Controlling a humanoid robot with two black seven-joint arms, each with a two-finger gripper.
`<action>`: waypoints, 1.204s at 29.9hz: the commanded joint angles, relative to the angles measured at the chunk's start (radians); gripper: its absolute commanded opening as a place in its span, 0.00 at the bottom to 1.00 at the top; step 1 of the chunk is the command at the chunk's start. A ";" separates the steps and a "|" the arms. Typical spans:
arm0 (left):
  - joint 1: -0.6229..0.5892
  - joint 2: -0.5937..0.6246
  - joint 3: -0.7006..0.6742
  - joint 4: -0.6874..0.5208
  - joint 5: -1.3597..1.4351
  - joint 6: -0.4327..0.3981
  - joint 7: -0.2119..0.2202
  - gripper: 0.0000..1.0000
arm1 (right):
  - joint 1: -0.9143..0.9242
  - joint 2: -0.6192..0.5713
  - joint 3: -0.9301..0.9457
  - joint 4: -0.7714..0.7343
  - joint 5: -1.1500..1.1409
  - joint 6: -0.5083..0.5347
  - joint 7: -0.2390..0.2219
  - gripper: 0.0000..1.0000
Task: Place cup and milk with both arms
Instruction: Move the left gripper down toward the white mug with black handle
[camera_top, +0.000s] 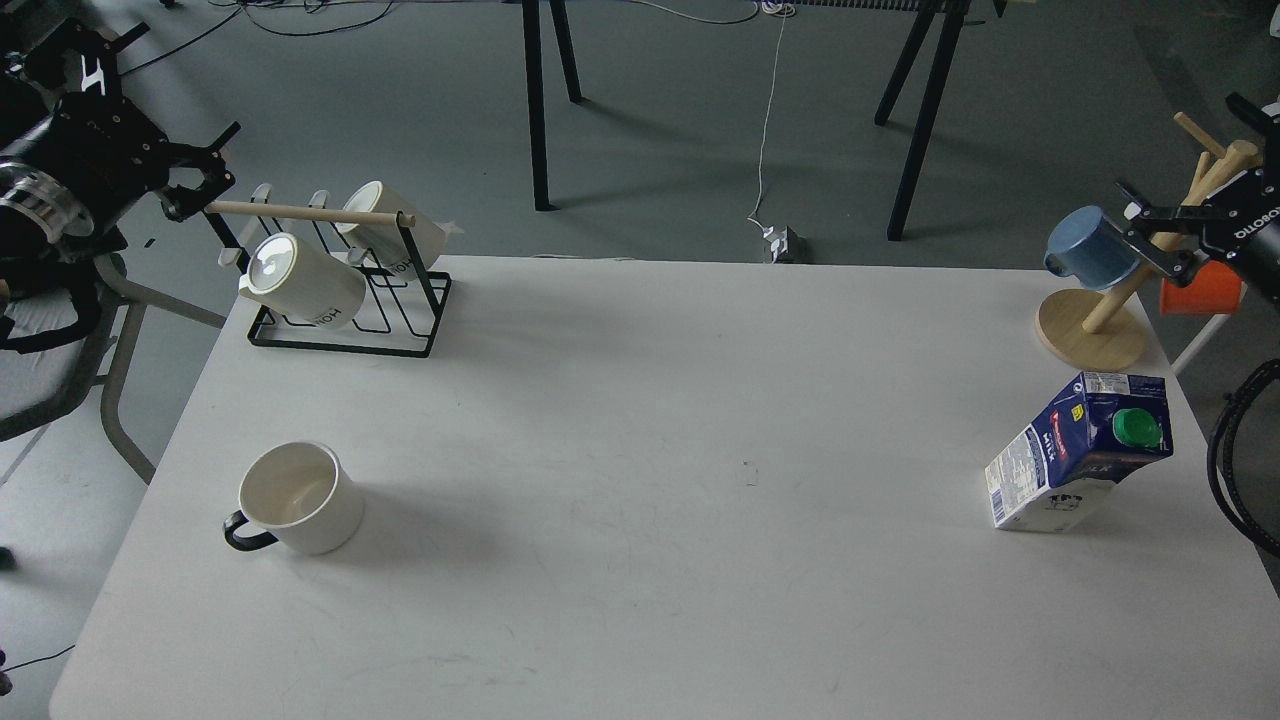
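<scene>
The cup (300, 497), a squat white mug with a black loop handle, stands upright near the table's front left. The milk (1085, 450), a dark blue and white carton with a green cap, stands near the right edge. My left gripper (215, 165) hangs open off the table's far left corner, well behind the cup and beside the mug rack. Off the far right corner my right gripper (1130, 215) is open, above and behind the milk and overlapping the blue cup in this view. Neither gripper holds anything.
A black wire rack (345, 340) with a wooden bar holds two lettered white mugs (300, 280) at the back left. At the back right a wooden mug tree (1090, 330) carries a blue cup (1090, 248). An orange object (1200, 292) lies past the table's right edge.
</scene>
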 joint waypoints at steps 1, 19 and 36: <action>0.000 0.000 0.001 0.009 0.000 0.000 -0.024 1.00 | 0.000 -0.001 0.006 0.000 -0.001 0.000 0.000 0.99; -0.029 -0.028 0.023 0.016 0.012 0.000 -0.028 1.00 | -0.014 -0.004 0.043 -0.043 0.000 0.000 0.000 0.99; -0.014 0.363 0.026 -0.373 1.026 0.000 -0.558 0.99 | -0.015 -0.012 0.052 -0.049 -0.001 0.000 -0.001 0.99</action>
